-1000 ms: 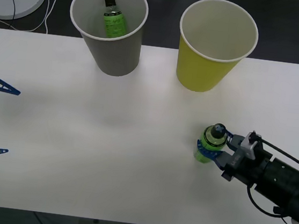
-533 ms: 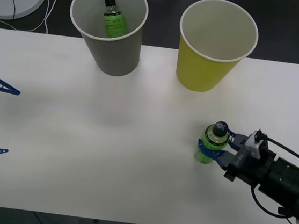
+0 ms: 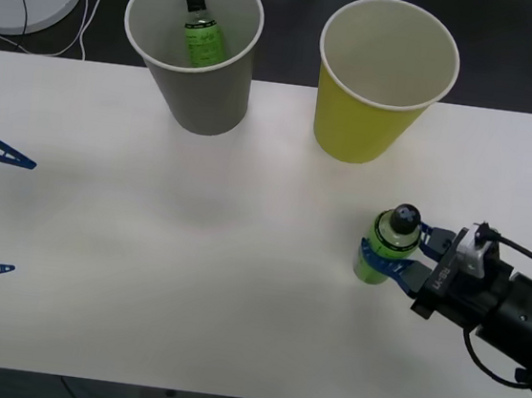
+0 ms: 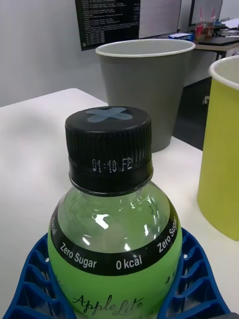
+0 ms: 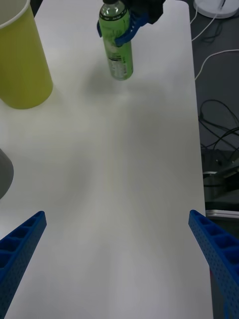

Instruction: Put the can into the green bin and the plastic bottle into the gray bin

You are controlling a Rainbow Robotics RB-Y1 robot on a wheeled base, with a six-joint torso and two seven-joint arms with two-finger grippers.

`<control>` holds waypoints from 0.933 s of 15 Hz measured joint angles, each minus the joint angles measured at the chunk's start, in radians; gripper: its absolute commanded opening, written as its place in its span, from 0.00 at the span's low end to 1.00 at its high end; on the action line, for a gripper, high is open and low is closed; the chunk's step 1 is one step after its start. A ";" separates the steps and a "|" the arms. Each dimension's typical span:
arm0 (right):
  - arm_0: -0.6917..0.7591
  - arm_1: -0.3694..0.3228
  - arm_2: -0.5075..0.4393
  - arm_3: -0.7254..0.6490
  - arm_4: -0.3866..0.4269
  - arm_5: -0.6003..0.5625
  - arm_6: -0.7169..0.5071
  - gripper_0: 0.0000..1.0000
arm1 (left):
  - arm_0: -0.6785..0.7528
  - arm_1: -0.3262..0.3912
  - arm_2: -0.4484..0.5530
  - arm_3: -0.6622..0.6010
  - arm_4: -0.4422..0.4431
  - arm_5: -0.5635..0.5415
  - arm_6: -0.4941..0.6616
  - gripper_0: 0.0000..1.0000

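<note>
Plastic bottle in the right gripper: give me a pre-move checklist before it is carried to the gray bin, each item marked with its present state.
1. Right gripper shut on the plastic bottle: ok.
2. Bottle upright, cap on: ok.
3. Bottle lifted off the table: cannot tell.
4. Gray bin upright with room left; a second bottle lies inside: ok.
5. Green bin stands close to the carry path: not ok.
6. Left gripper open, parked at the table's left: ok.

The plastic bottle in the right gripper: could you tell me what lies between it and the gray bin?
Only bare white table, as the front view shows.
</note>
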State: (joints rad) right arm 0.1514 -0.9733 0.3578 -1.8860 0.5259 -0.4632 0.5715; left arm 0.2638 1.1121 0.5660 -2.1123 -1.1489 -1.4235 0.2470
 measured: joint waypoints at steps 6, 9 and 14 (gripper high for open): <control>0.136 -0.099 -0.050 -0.256 -0.047 0.207 -0.040 0.00 | 0.000 0.000 0.000 0.000 0.000 0.000 0.000 1.00; 0.174 -0.131 -0.055 -0.356 -0.078 0.298 -0.057 0.00 | 0.000 0.000 0.000 0.000 0.000 0.000 0.000 1.00; 0.220 -0.159 -0.046 -0.539 -0.093 0.506 -0.073 0.00 | 0.000 0.000 0.000 0.000 0.000 0.000 0.000 1.00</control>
State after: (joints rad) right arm 0.3718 -1.1321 0.3116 -2.4246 0.4333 0.0429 0.4990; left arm 0.2638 1.1121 0.5660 -2.1123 -1.1489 -1.4235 0.2470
